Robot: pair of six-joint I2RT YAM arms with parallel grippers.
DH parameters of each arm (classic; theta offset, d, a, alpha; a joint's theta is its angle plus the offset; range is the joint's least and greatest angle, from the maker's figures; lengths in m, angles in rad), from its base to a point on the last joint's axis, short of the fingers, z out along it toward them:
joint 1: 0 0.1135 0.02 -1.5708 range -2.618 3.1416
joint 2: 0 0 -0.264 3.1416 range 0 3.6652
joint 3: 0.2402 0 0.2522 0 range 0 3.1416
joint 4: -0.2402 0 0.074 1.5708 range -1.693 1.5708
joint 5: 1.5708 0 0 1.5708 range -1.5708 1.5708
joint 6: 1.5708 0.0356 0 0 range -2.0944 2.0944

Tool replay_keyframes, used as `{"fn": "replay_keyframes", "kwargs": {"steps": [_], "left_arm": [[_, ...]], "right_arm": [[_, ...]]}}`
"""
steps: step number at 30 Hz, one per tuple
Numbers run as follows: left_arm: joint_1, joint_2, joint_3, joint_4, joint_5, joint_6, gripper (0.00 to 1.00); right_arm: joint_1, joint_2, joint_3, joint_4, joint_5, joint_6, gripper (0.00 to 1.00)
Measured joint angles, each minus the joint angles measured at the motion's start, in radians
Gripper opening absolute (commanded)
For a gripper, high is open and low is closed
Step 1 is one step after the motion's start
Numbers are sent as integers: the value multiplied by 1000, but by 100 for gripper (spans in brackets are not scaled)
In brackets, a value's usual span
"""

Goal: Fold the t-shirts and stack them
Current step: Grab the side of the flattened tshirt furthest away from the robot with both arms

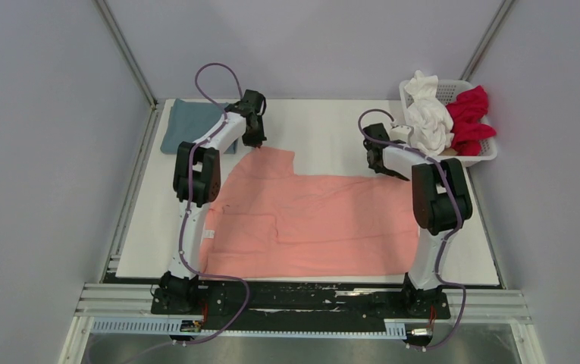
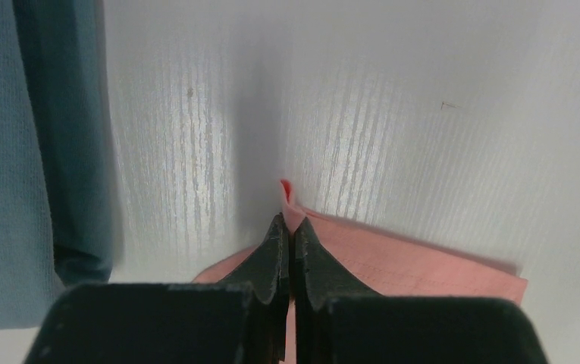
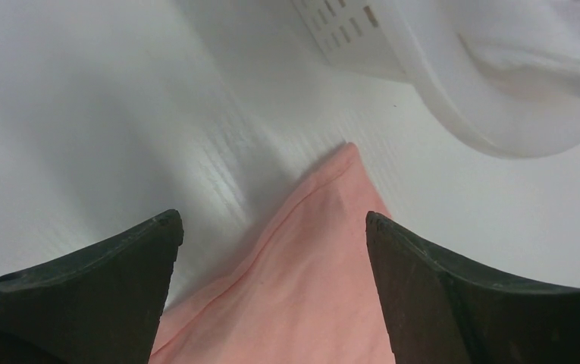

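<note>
Left pincer (image 2: 290, 222), base cropped, tight on salmon-pink t-shirt (image 2: 423, 265) corner.

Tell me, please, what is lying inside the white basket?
A white tee and a red tee are heaped in the basket, bulging above its rim. The basket's floor and anything beneath the two tees are covered, so I cannot say what else is inside.

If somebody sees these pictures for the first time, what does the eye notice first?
The salmon-pink t-shirt spread across the middle of the table, with the left gripper shut on its far left corner and the right gripper open over its far right corner. Next, the white basket at the far right edge, holding a white tee and a red tee, and a folded blue-grey tee at the far left corner.
</note>
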Motion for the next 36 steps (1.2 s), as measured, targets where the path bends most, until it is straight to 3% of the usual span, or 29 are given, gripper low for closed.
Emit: {"fn": "replay_keyframes", "kwargs": {"steps": [9, 12, 28, 32, 36], "left_arm": [[0, -5, -9, 8, -4, 0, 0], [0, -5, -9, 8, -5, 0, 0], [-6, -29, -44, 5, -20, 0, 0], [-6, -37, -54, 1, -21, 1, 0], [-7, -43, -63, -3, -21, 1, 0]], "right_arm": [[-56, -42, -60, -40, 29, 9, 69], [-73, -42, -60, -50, 26, 13, 54], [-92, -24, -30, -60, -29, 47, 18], [-108, -24, -32, -60, -43, 50, 0], [-120, -24, -44, -59, -57, 46, 0]]}}
